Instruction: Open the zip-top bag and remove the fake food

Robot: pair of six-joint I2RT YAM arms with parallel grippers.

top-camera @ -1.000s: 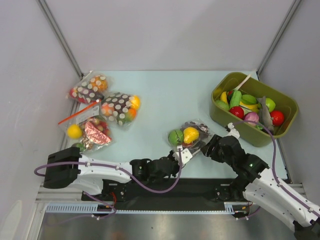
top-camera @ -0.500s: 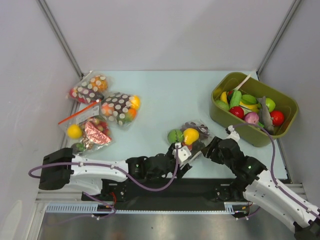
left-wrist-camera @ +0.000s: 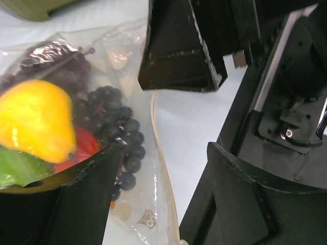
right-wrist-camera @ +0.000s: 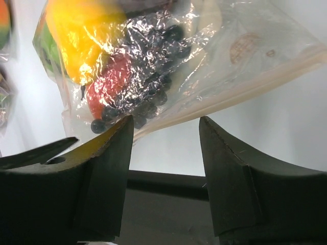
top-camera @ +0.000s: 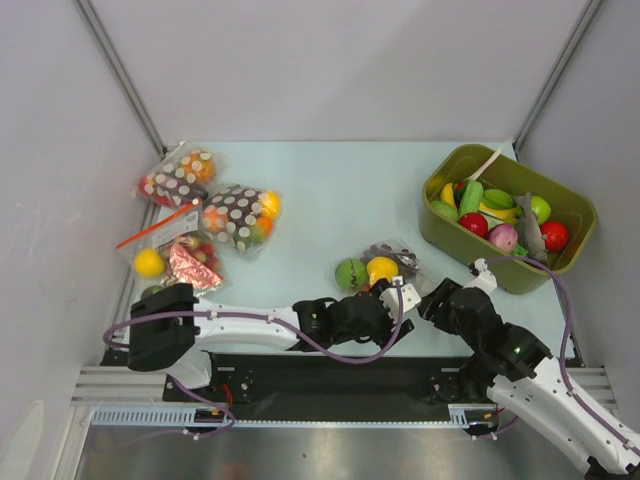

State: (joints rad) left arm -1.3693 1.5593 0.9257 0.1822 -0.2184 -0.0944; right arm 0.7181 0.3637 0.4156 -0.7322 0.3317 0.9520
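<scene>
Since a second ago: my left pincer [top-camera: 395, 297] has let go of the zip-top bag [top-camera: 385, 262] and slid rightward along the near edge of the table [top-camera: 330, 190]; my right pincer [top-camera: 438, 300] has drawn back a little toward its base.
Left pincer: fingers spread wide, gripping nothing.
Bag against left pincer: in the left wrist view the bag's zip strip [left-wrist-camera: 161, 153] runs up through the gap between my two fingers, closer to the right-hand finger. The left-hand finger's tip overlaps the plastic; I cannot tell whether it touches.
Right pincer: spread as well, with nothing between the fingers.
Bag against right pincer: in the right wrist view the bag lies just beyond my fingertips, its strip slanting across the gap ahead of them.
Fake food: all inside the bag. The yellow pear [top-camera: 381, 270] and green fruit [top-camera: 350, 273] sit side by side, with the grape bunch [top-camera: 402, 260] and a red piece [left-wrist-camera: 84, 148] beside them.
Bag's place: flat on the table near its front edge, just beyond both pincers and left of the olive bin [top-camera: 470, 255].
Elsewhere: dotted bags [top-camera: 235, 215] lie well apart at the table's far left.
</scene>
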